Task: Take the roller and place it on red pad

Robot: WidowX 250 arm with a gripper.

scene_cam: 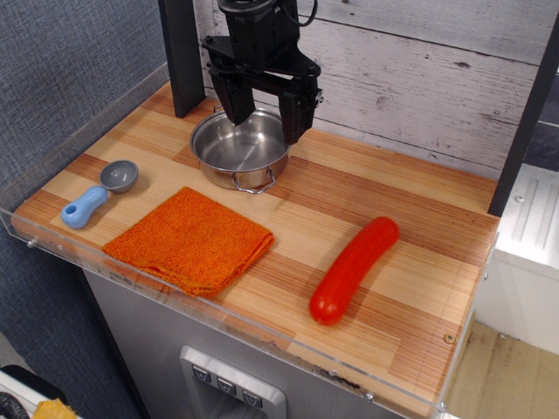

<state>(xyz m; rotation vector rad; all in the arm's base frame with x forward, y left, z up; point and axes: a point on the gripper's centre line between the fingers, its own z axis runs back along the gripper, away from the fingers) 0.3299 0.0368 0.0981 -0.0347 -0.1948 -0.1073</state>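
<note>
One roller (353,270), one red pad (190,240), one pot (240,150).

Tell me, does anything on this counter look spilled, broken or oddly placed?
Nothing stands out. The roller lies diagonally on bare wood, apart from the red pad. The pot looks empty, the scoop lies near the edge, and the open gripper hangs above the pot.

The glossy red roller (354,270) lies diagonally, well right of and nearer than the claw (266,125); the flat orange-red knitted pad (190,240) lies near-left of it.
</note>
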